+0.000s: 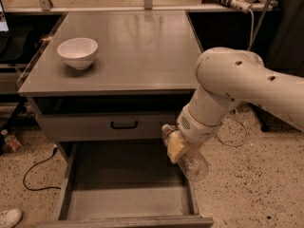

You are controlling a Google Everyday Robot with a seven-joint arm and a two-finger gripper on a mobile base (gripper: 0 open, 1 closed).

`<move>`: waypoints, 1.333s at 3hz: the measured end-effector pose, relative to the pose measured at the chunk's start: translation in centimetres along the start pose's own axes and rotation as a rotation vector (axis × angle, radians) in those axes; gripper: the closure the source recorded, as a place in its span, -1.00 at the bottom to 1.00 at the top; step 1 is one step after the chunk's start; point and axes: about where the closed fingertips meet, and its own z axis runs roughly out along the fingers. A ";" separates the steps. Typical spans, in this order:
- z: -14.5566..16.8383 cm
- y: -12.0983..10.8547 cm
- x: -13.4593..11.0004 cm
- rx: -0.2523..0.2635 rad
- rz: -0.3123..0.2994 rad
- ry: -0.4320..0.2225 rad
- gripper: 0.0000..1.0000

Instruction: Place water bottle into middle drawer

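My gripper (176,146) is shut on the water bottle (190,161), a clear ribbed plastic bottle held tilted, its cap end up left and its base down right. The bottle hangs over the right side wall of the open middle drawer (128,201), a wide grey drawer pulled out below the cabinet top. The drawer floor is bare. My white arm (237,89) reaches in from the right.
A white bowl (78,52) sits on the grey cabinet top (128,46) at the left. A closed drawer front with a black handle (124,125) is above the open drawer. A cable (38,170) and a white shoe (9,217) lie on the speckled floor at left.
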 end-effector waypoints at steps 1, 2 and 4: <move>1.4 0.5 0.5 -0.025 0.000 0.017 1.00; 5.1 1.8 1.1 -0.061 0.014 0.037 1.00; 14.3 6.3 -0.4 -0.225 0.020 0.071 1.00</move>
